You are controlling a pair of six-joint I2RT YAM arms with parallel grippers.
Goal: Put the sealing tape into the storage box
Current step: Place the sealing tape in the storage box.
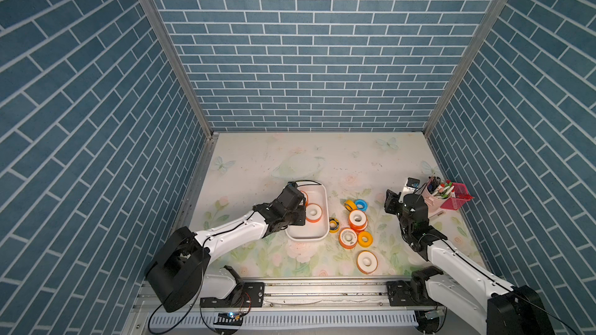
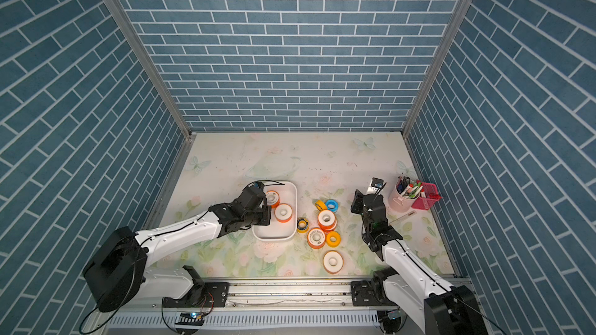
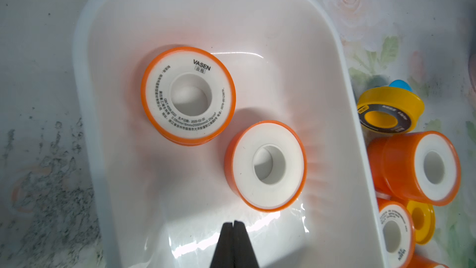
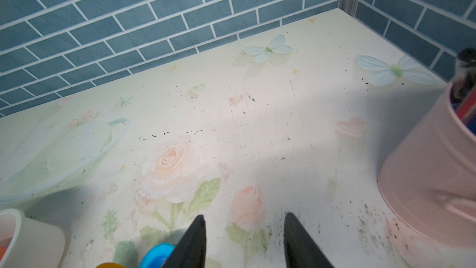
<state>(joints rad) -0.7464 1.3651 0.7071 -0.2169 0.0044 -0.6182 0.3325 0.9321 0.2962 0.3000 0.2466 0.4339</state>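
The left hand (image 3: 233,225) hangs over the near end of the box (image 3: 206,16), its black fingers pressed together and pinching nothing. Just beyond the fingertips a plain orange roll (image 3: 242,166) lies flat on the box floor, white face up, hollow core showing. A little farther from the hand lies a printed orange roll (image 3: 159,91), its white face ringed with black lettering and the word VASEN. The two are close but apart.

Outside the box wall, to this hand's side, more tape lies on the bench (image 3: 38,99). There is a yellow-black roll (image 3: 391,96) just beside the wall, with a blue roll (image 3: 400,85) behind it. Nearer are stacked orange rolls (image 3: 401,166), a small yellow roll (image 3: 422,223) and a lettered orange roll (image 3: 386,215). In a top view, a lone orange roll (image 1: 360,261) sits apart, toward the bench's front edge.

The right hand (image 4: 244,217) holds its fingers spread and empty above the bench, the blue roll just beside one finger and a pink cup (image 4: 425,176) off to the other side.
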